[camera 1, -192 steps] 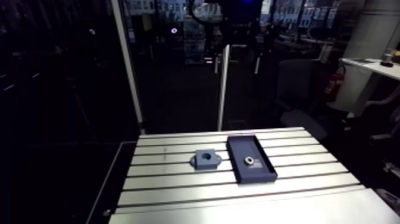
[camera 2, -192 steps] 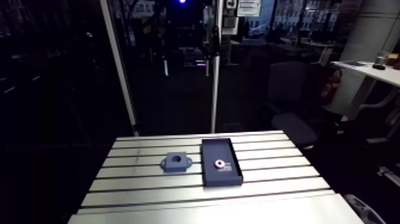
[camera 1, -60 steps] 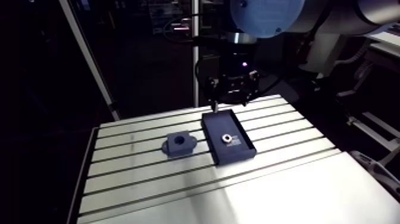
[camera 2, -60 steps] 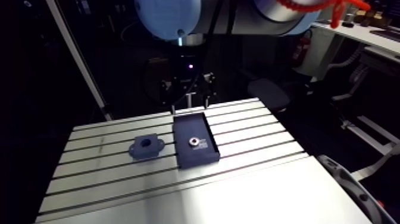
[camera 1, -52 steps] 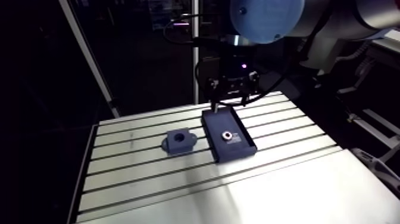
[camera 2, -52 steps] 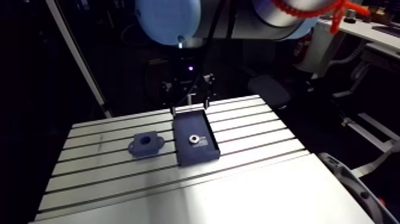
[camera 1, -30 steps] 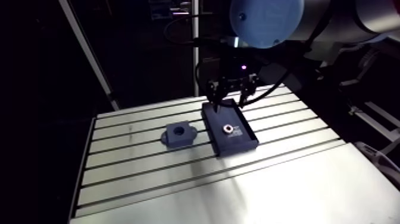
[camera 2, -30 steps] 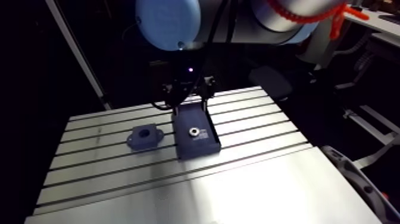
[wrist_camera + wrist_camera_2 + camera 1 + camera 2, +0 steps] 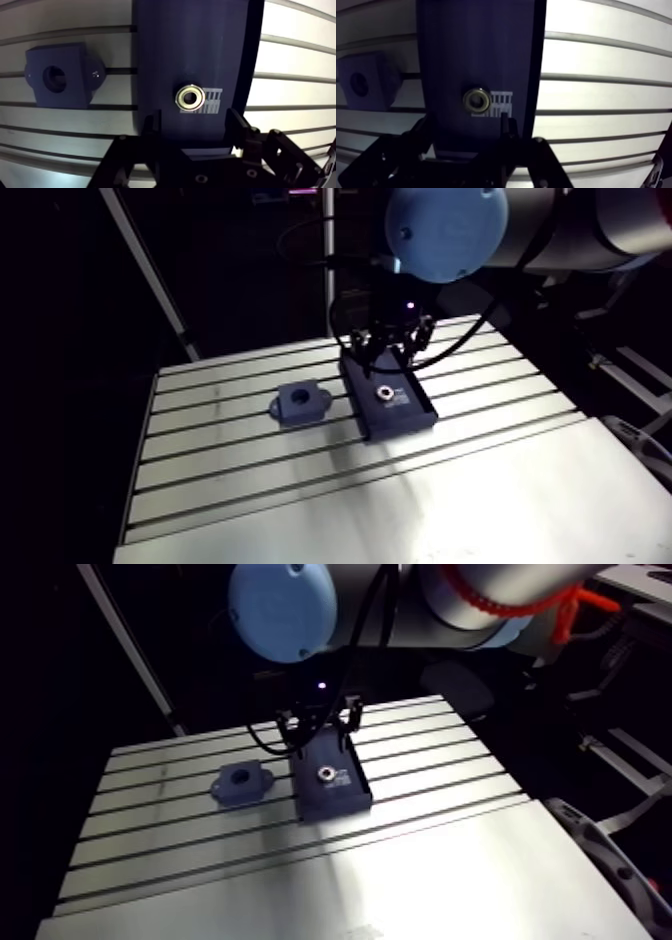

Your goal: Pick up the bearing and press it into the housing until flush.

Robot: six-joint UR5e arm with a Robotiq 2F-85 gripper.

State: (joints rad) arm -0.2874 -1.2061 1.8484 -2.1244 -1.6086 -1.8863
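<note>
arm point(image 9: 600, 233): silver-grey tube | joint cap point(image 9: 446, 230): round, light blue | gripper point(image 9: 192, 117): black, 2 fingers

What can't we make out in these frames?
- The label beside the bearing: too small to read, wrist view.
- Bottom of the housing bore: too dark, wrist view.
- Near end of the tray: hidden under the gripper, wrist view; far end cut off by the view's edge.
- Arm view: the gripper is small and dark against the tray.
</note>
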